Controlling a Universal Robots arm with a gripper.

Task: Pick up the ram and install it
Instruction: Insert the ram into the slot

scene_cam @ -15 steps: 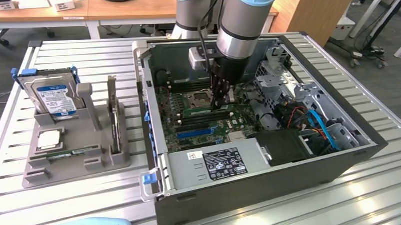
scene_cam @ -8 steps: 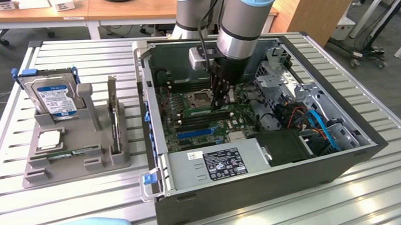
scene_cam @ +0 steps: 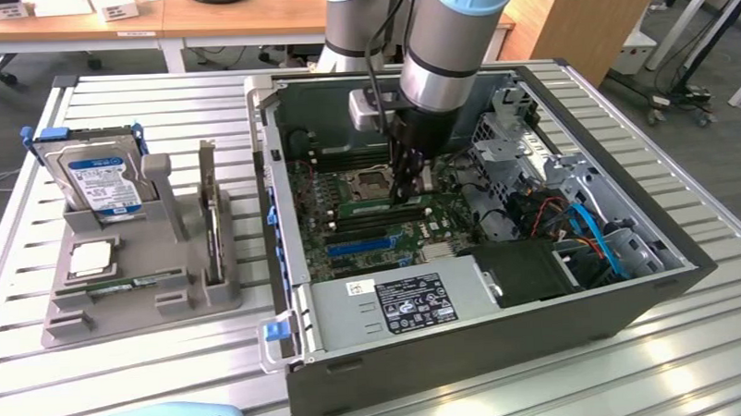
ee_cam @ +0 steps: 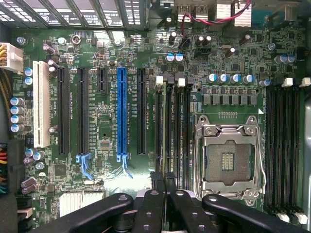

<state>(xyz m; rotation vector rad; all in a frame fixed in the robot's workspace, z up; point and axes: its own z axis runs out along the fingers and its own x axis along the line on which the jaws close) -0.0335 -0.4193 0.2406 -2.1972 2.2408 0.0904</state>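
Observation:
The ram (ee_cam: 164, 126) is a slim green stick seen edge-on, standing along a memory slot just beside the open silver processor socket (ee_cam: 228, 158). My gripper (ee_cam: 164, 179) is shut on the ram partway along, its black fingers (ee_cam: 156, 182) pinching it from both sides. In the exterior view the arm reaches straight down into the open computer case (scene_cam: 474, 334). There the gripper (scene_cam: 407, 196) is down at the motherboard next to the green ram (scene_cam: 368, 208). Whether the ram is fully pressed into the slot I cannot tell.
A long blue card slot (ee_cam: 121, 114) and black slots lie beside the ram. Another bank of memory slots (ee_cam: 284, 145) lies past the socket. On the exterior view's left, a grey holder (scene_cam: 140, 308) carries the hard drive (scene_cam: 99, 180) and a square processor (scene_cam: 91, 259).

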